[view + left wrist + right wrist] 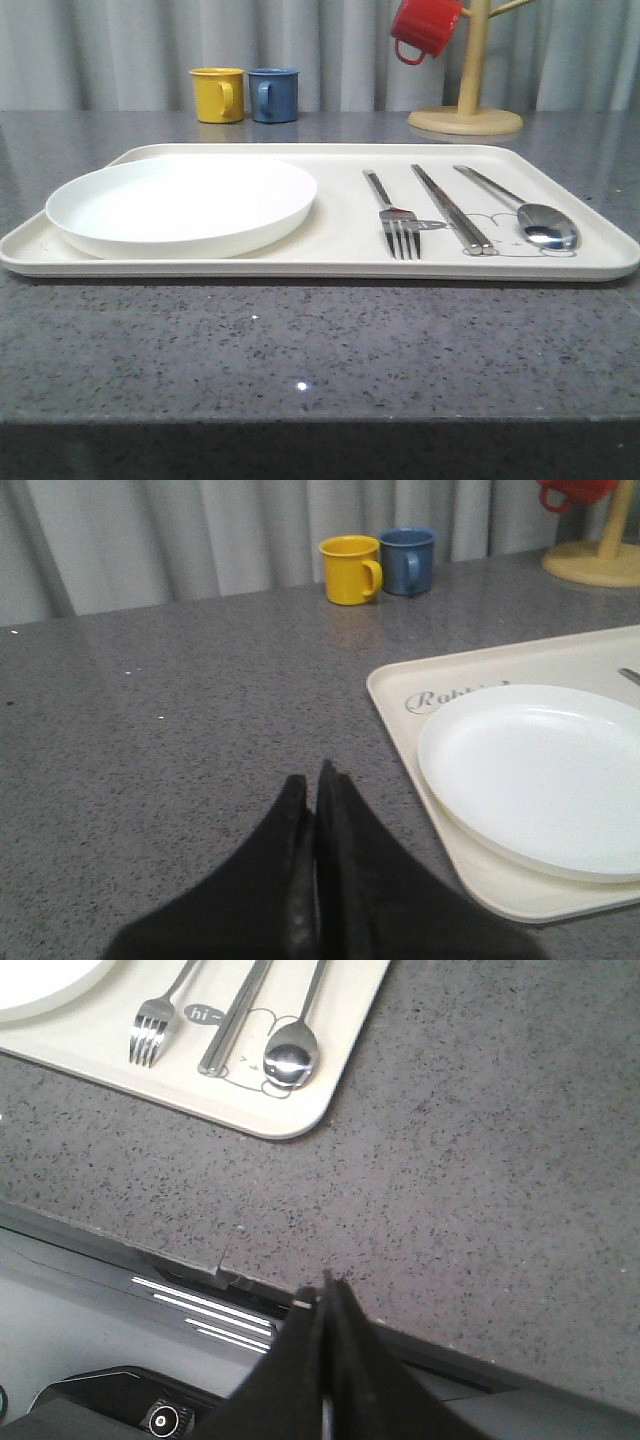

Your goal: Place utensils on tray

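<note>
three utensils lie on the tray (330, 255), side by side on its right half: one fork (392, 214), one pair of chopsticks (452, 209) and one spoon (525, 213). the fork is leftmost with its four tines toward the near rim, the chopsticks sit between fork and spoon with the two sticks pressed together, and the spoon is rightmost with its bowl near the front right corner. none of the three touches another. in the right wrist view the fork (155, 1022), chopsticks (232, 1022) and spoon (293, 1052) rest over the grey rabbit drawing, close to the tray's rounded corner (300, 1120).

one round white plate (183, 205) fills the tray's left half, well apart from the fork. in the left wrist view the plate (540, 775) partly covers the script on the tray (400, 695).

three mugs stand beyond the tray: one yellow mug (218, 95) and one blue mug (273, 95) just beside each other on the grey table (300, 350), and one red mug (424, 27) hanging on a wooden mug tree (466, 90).

two grippers are seen, each in its own wrist view. the left gripper (312, 785) hovers over bare table near the tray's left edge, fingers pressed together and holding nothing. the right gripper (325, 1295) sits over the table's near edge, away from the tray, its fingers likewise closed on nothing.
</note>
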{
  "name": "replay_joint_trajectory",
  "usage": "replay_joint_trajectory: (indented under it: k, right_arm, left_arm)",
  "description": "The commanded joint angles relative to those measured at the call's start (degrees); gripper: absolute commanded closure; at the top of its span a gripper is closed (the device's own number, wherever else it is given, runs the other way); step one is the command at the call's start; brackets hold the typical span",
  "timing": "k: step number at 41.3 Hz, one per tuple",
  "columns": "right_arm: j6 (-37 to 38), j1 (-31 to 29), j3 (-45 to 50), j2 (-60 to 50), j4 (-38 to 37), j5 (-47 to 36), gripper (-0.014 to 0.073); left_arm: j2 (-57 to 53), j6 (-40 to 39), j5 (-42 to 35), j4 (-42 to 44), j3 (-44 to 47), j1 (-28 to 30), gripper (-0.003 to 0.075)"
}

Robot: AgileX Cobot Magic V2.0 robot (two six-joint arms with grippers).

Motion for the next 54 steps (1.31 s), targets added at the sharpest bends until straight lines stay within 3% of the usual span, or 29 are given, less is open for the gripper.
replay_joint_trajectory:
  k: [1,7,15,29,54]
  right_arm:
    - [-0.6,-0.1,-1.1,0.5,-0.2,-3.7,0.0662]
    - [-0.6,-0.1,-1.1,0.5,-0.2,-3.7,0.0662]
    - [-0.6,-0.1,-1.1,0.5,-0.2,-3.7,0.0662]
    - [-0.6,-0.1,-1.1,0.5,-0.2,-3.3,0.0662]
    - [-0.6,-0.1,-1.1,0.5,-0.2,-2.4,0.0662]
  left_arm:
    - [-4.9,-0.5,-11.0,-0.6,5.9,2.8,0.0738]
    - [-12.4,-0.5,-17.3,-1.4,14.4,6.7,0.0738]
    - [-17.4,-0.5,-18.3,-2.3,18.9,10.9,0.0738]
    - [-17.4,-0.5,-19.4,-2.3,22.0,8.2,0.0738]
    - [-17.4,-0.5,-18.9,-2.3,22.0,8.2,0.0738]
